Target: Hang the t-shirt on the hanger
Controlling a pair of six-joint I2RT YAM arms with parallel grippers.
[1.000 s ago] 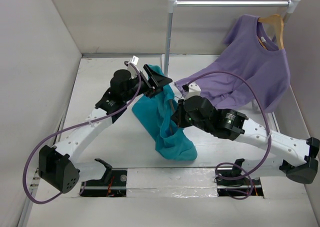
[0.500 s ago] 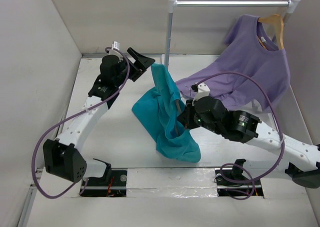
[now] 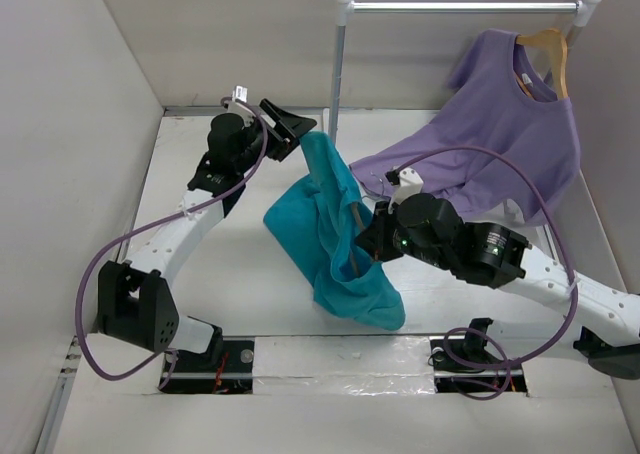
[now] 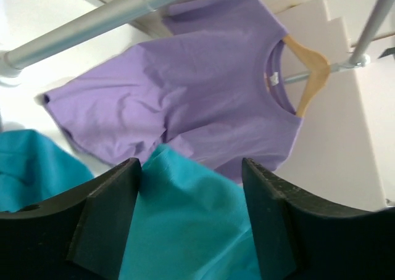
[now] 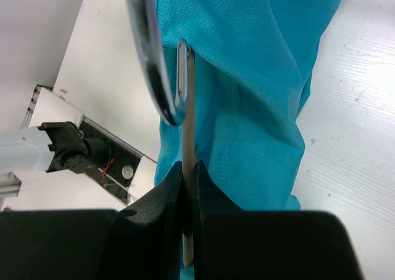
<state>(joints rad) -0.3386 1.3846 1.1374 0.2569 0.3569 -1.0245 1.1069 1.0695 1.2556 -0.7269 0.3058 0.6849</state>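
Top external and both wrist views: t-shirt raised mid-table, hanger clamped

**Left arm.** The left gripper (image 3: pixel 300 134) is seen reaching toward the far side of the table (image 3: pixel 230 264), just beside the upper tip of the t-shirt (image 3: pixel 312 224). In the left wrist view its jaws are spread wide. A fold of the teal cloth (image 4: pixel 185 230) lies in the gap between them and is not pinched. Whether either finger (image 4: pixel 105 218) touches the cloth cannot be told.

**Right arm.** The right gripper (image 5: pixel 188 169) is closed on the hanger (image 5: pixel 185 126), with the thin light-brown stem clamped between the two fingers. A shiny curved hook (image 5: pixel 148 45) is seen above the clamp. The teal cloth hangs directly behind and to the right of the stem. Whether the hanger frame sits inside the shirt cannot be told.

**T-shirt.** The garment is bunched and lifted near the middle of the table, between the two arms. Its upper end stands beside the left gripper, and its lower end spreads toward the near edge.

**Background.** A purple t-shirt (image 3: pixel 500 134) is hung on a wooden hanger (image 3: pixel 548 46) from the rail (image 3: pixel 460 7) at the far right. Its hem trails onto the table behind the right arm.
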